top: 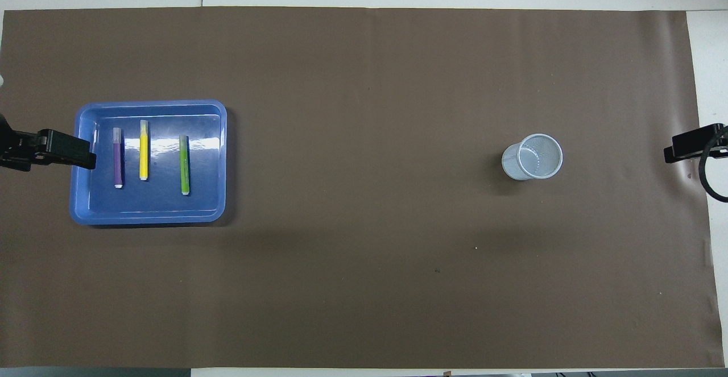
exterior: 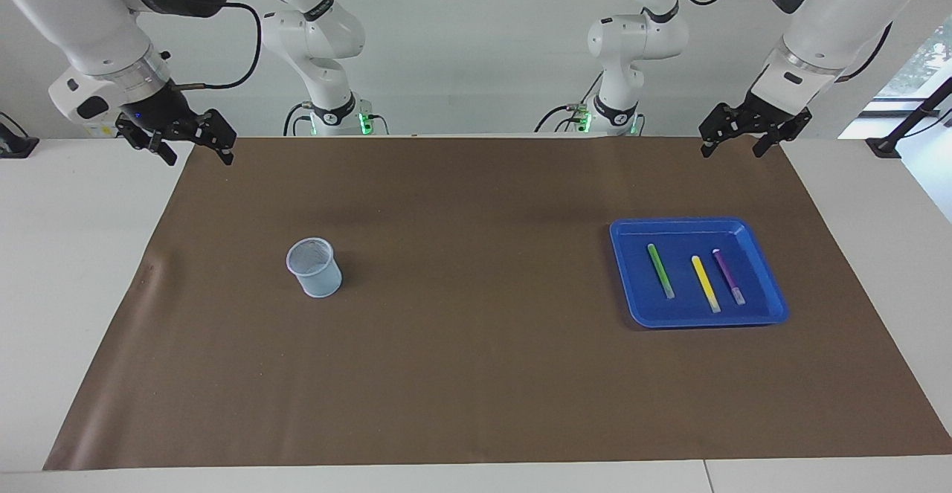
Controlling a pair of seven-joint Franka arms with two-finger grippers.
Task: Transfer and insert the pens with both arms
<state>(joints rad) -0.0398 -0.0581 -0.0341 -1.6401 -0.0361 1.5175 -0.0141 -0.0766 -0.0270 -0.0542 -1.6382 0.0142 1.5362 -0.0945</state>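
Note:
Three pens lie side by side in a blue tray point(exterior: 699, 322) toward the left arm's end of the table: green point(exterior: 660, 271), yellow point(exterior: 705, 283) and purple point(exterior: 728, 276). In the overhead view they are the green pen point(top: 184, 164), the yellow pen point(top: 144, 150) and the purple pen point(top: 118, 158). My left gripper point(exterior: 732, 151) hangs open and empty, raised over the middle of the mat's edge at its own end, by the tray's near rim. My right gripper point(exterior: 199, 158) hangs open and empty, raised over the middle of the mat's edge at its end.
A pale mesh pen cup point(exterior: 314, 267) stands upright on the brown mat point(exterior: 476, 374) toward the right arm's end, and shows in the overhead view point(top: 532, 156). The tray's rim shows there too point(top: 148, 218). White table borders the mat.

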